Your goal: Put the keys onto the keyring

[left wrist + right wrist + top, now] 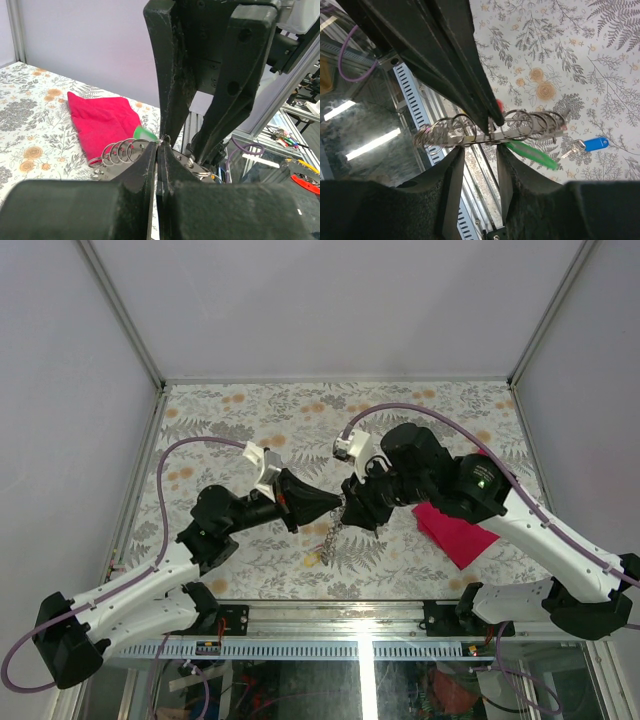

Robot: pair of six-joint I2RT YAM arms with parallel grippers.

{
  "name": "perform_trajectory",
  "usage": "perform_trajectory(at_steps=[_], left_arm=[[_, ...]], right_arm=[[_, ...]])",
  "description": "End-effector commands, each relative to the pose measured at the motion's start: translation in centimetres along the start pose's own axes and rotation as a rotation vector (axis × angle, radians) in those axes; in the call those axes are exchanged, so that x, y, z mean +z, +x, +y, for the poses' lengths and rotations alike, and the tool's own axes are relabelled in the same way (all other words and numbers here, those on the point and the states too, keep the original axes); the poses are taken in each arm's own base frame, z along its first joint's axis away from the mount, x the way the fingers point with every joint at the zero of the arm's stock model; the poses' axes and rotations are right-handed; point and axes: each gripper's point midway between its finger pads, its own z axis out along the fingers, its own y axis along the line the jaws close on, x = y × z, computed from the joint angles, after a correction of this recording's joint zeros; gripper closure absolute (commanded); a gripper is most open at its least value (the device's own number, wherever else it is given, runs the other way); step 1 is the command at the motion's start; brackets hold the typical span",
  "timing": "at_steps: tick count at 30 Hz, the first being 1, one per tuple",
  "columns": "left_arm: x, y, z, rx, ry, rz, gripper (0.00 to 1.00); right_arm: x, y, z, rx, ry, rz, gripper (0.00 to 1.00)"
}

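Over mid near edge of worktop (250, 420): keyring (460, 140) lifted, left pincer (158, 147) pinching it. right pincer (481, 152) straddles keyring, grip unclear. green key (532, 154) at keyring, threading unconfirmed. blue key (595, 144) loose on worktop, not yet on.

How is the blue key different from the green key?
The blue key lies flat on the table, alone; the green key is up against the rings. The blue key looks small and sharp; the green key looks longer and blurry. Both have coloured heads.
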Motion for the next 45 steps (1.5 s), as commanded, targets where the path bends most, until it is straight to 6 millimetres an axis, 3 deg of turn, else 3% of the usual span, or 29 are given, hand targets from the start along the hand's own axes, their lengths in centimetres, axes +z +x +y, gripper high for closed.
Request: perform_trajectory(at_steps=[1,7,16,19,24,27,35,45], left_arm=[[0.6,-3.4,-0.3,0.074,-0.005,-0.091,1.0],[0.1,-4.2,-1.6,0.067,0.056,-0.164,1.0],[-0.9,-5.7,-3.9,0.009,0.197,-0.277,1.0],[-1.2,-6.1,-4.4,0.003,0.242,-0.296,1.0],[-1.5,-6.5,-5.4,0.016,0.311,-0.292,1.0],[-1.6,-6.7,-5.8,0.023,0.33,-0.285,1.0],[-1.3,-6.5,-5.7,0.032,0.319,-0.245,1.0],[-0.8,-5.6,-5.5,0.056,0.303,-0.143,1.0]], right_arm=[[0.2,-2.4,1.5,-0.011,-0.05,-0.094,0.6],[-1.4,-3.3,-0.7,-0.057,0.092,-0.174,0.53],[-4.3,-4.3,1.0,-0.177,0.028,-0.344,0.47],[-5.5,-4.2,1.9,-0.234,-0.008,-0.378,0.51],[-6.6,-4.1,0.9,-0.249,0.06,-0.428,0.62],[-6.8,-4.4,0.3,-0.233,0.096,-0.465,0.67],[-6.7,-4.6,0.3,-0.233,0.092,-0.503,0.67],[-6.3,-4.1,3.7,-0.326,-0.103,-0.505,0.65]])
